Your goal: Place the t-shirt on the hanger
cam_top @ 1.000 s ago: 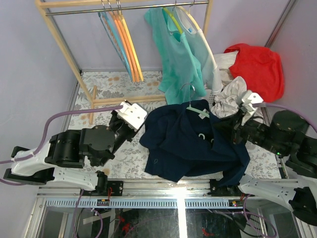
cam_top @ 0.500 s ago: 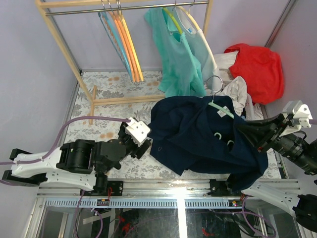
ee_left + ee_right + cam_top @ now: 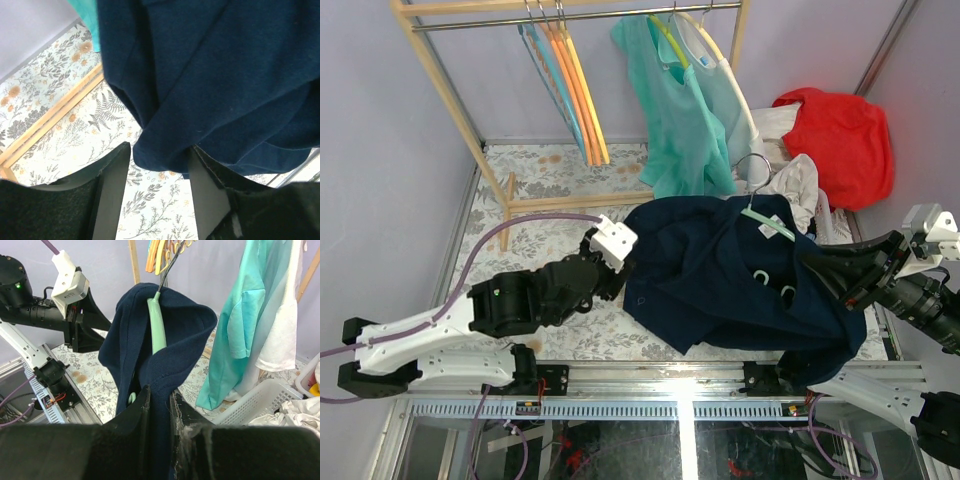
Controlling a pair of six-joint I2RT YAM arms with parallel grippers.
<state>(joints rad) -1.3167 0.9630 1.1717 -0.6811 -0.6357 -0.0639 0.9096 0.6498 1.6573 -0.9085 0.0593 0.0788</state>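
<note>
The t-shirt (image 3: 720,290) is hanging above the floral table cover (image 3: 535,180), draped over the hanger (image 3: 767,222), between the two arms. The hook (image 3: 752,165) is projecting from the far side of the cloth.

In the right wrist view, the t-shirt (image 3: 135,345) is folding over the top of the pale green hanger (image 3: 158,330). The right gripper (image 3: 159,402) is clamping a fold of navy cloth just below it. Its fingers (image 3: 142,415) are pressing on the fold from both sides, with no gap showing beside the cloth. Whether the hanger plastic is also being pinched cannot be told. In the top view, the right gripper (image 3: 815,263) is reaching into the garment's right side.

The left gripper (image 3: 159,200) is holding its jaws apart. The lower hem of the t-shirt (image 3: 165,150) is hanging in line with the gap, just beyond the fingertips. Contact between cloth and fingers (image 3: 112,190) cannot be told. In the top view, the left gripper (image 3: 623,268) is sitting just beside the garment's left edge.

Behind the garment, a teal-green shirt (image 3: 680,120) is hanging from a wooden rack (image 3: 450,90), with orange hangers (image 3: 585,100) to its left. A red garment (image 3: 840,135) is lying at the far right. A white basket (image 3: 260,400) is standing below the teal-green shirt in the right wrist view.
</note>
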